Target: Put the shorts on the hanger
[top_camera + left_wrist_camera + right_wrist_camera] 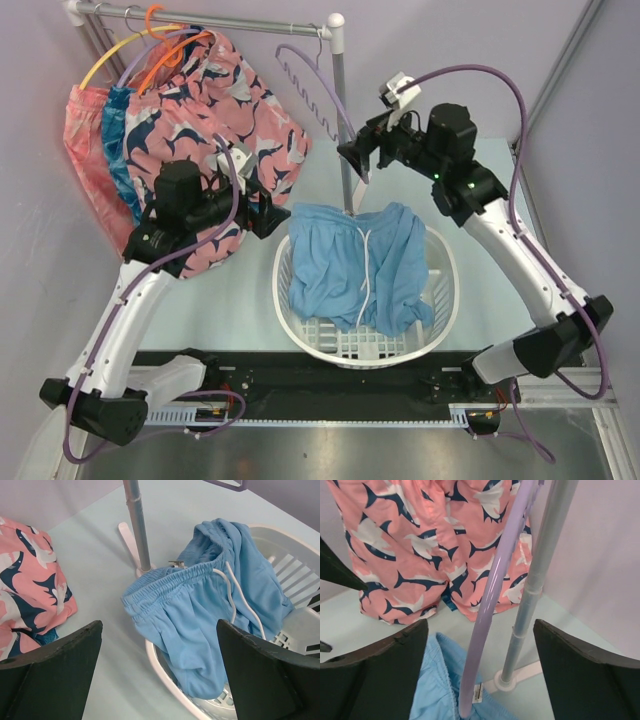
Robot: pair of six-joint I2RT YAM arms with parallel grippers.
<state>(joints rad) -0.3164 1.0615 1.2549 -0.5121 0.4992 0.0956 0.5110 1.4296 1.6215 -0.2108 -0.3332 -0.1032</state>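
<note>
Both grippers stand wide open and hold nothing. Left gripper point(265, 212) hovers just beside the left rim of the white laundry basket point(340, 345), its dark fingers point(50, 675) spread apart and aimed at the elastic waistband of the light-blue shorts point(350, 265). Right gripper point(362, 155) hangs higher, next to the grey upright pole of the garment rack point(345, 110), and in its wrist view one arm of the lavender hanger point(492, 600) runs down through the gap between its fingers without touching either of them. That hanger hangs tilted from the right end of the rack's top rail; its lower end hangs in the air above the light-blue shorts. These shorts lie crumpled across the basket, waistband draped over the far rim toward the pole's foot, white drawstring trailing down the middle. At the rail's left end hang pink shark-print shorts point(230, 100) and teal-blue shorts point(118, 140), on an orange hanger point(170, 45) and a yellow hanger point(100, 60). Basket and rack stand on the pale table point(250, 320).
</note>
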